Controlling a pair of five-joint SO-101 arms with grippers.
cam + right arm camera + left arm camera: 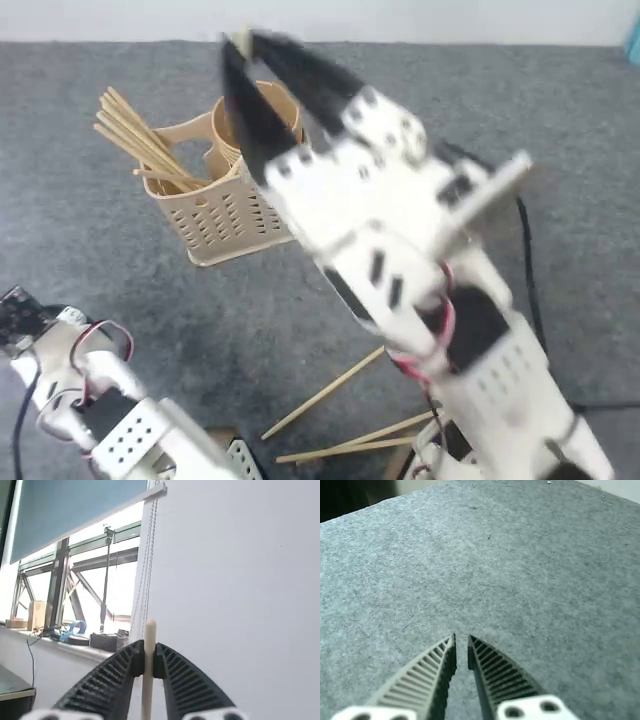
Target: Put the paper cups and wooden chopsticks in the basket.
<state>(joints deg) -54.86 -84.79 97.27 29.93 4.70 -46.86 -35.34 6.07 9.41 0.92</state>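
The right arm's black ribbed gripper point(148, 652) is clamping a pale round wooden chopstick point(149, 630) between its fingertips. The stick is standing upright in the pinch, its blunt end poking out just past the tips. In the high view this gripper is hanging raised over the beige perforated plastic basket point(215, 215), tips pointing away from the arm's base, with the white arm body point(400, 250) stretching back across the mat.

Inside the basket, a stack of brown paper cups point(226, 135) is sitting in one compartment. A bundle of wooden chopsticks point(140, 135) is leaning out of the other compartment, fanning away from the cups. A few loose wooden chopsticks point(325, 392) are lying flat on the grey felt mat point(120, 270) well apart from the basket, partly hidden under the right arm.

The left arm's gripper point(461, 639) is holding nothing. Its two ribbed fingers are drawn nearly together, with only a thin slit between the tips, hovering over bare grey felt. The left arm point(110, 410) is sitting low and well apart from the basket, on the chopstick-bundle side.
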